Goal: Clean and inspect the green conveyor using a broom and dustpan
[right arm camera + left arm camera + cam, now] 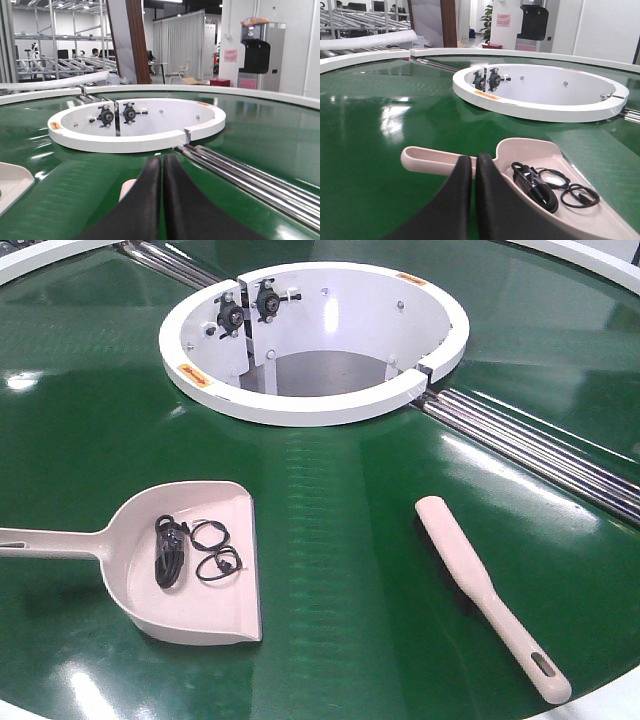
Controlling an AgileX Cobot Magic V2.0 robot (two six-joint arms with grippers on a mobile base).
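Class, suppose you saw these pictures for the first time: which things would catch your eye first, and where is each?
The glossy green conveyor fills the scene, with the white ring-shaped hub at its centre. Nearer, the dustpan lies at left, holding black cable loops, and the broom lies at right.

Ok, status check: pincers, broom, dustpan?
Left pincer shut, empty. Right pincer shut, empty. Broom flat on green conveyor. Dustpan holds black cable debris.
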